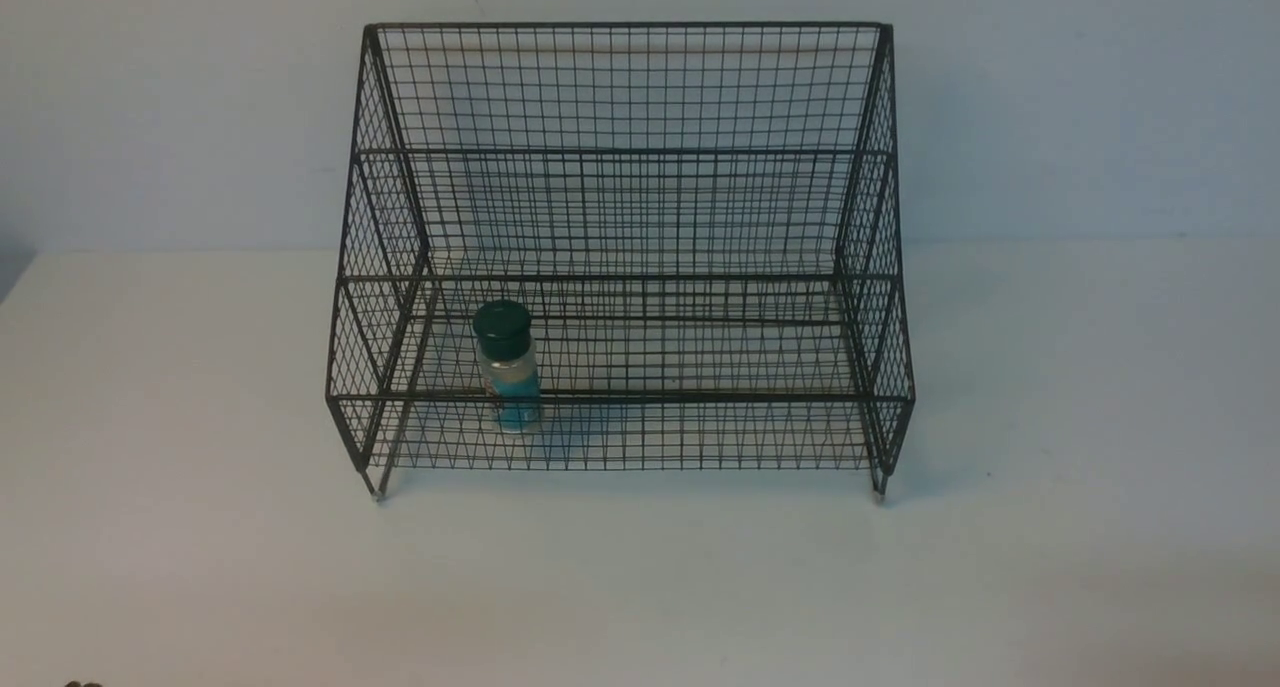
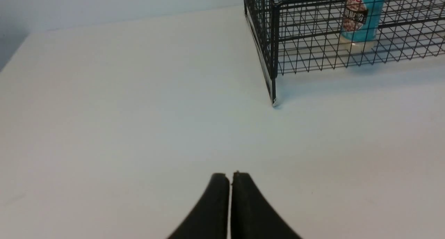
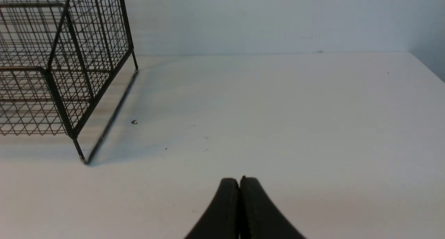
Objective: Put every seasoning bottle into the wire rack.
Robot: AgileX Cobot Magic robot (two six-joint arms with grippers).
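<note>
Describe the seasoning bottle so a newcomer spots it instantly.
Find the large black wire rack standing on the white table. Inside it, left of the middle and toward the front, stands a small clear jar, seen through the mesh. Its dark green round cap and teal-blue label set it apart from the plain black wires around it.

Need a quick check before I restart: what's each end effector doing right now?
Left end effector: closed, holding nothing.
Right end effector: closed, holding nothing.
</note>
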